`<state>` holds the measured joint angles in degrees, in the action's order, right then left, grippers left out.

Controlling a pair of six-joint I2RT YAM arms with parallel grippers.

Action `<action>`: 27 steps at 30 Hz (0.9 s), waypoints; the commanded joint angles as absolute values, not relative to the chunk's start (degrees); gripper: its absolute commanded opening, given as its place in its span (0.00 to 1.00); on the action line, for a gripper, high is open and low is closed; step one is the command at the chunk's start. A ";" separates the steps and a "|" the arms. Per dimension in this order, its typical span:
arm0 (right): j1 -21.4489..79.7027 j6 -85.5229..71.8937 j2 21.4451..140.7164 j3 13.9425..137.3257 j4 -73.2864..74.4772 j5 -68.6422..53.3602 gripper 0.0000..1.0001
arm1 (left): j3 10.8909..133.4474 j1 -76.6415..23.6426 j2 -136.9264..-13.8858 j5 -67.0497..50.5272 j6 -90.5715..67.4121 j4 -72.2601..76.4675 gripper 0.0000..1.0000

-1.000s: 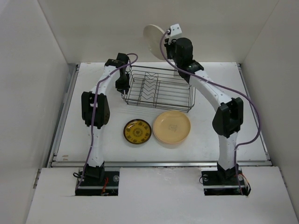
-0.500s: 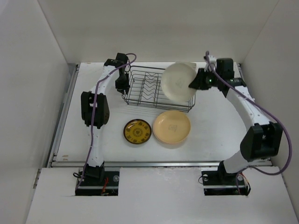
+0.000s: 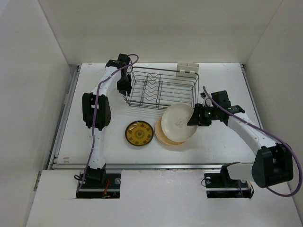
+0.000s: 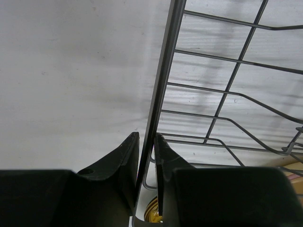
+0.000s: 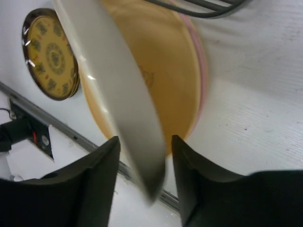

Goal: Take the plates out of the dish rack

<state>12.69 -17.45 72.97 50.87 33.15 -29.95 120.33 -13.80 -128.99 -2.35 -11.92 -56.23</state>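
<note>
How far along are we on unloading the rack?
Done: the amber patterned plate and the peach-yellow plate lie on the table before the dish rack, which shows no plates. In hand: the right end effector has just let go of the cream plate tilted over the yellow one; the left end effector clamps the rack's rim. Left: let the cream plate settle on the yellow one.

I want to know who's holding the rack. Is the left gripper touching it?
Touching. In the left wrist view, the left gripper pinches the rim wire of the dish rack, with both fingers against it.
</note>
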 commanded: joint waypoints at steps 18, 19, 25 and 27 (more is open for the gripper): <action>21.97 -27.42 82.88 54.84 35.16 5.09 0.33 | 117.60 -15.12 -125.51 -1.14 -13.27 -59.41 0.00; 22.49 -27.42 82.88 54.84 35.16 5.10 0.33 | 117.60 -15.12 -125.51 -1.14 -13.27 -59.41 0.00; 24.26 -25.22 80.87 56.59 34.37 1.85 0.59 | 118.12 -15.12 -125.51 -0.53 -12.74 -59.41 0.02; 24.26 -24.70 77.72 58.09 33.76 0.27 0.64 | 118.12 -15.12 -124.81 -0.53 -12.22 -59.41 0.05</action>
<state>23.57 -25.36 83.07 53.71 35.57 0.95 118.83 -14.22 -127.96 -2.11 -11.66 -55.92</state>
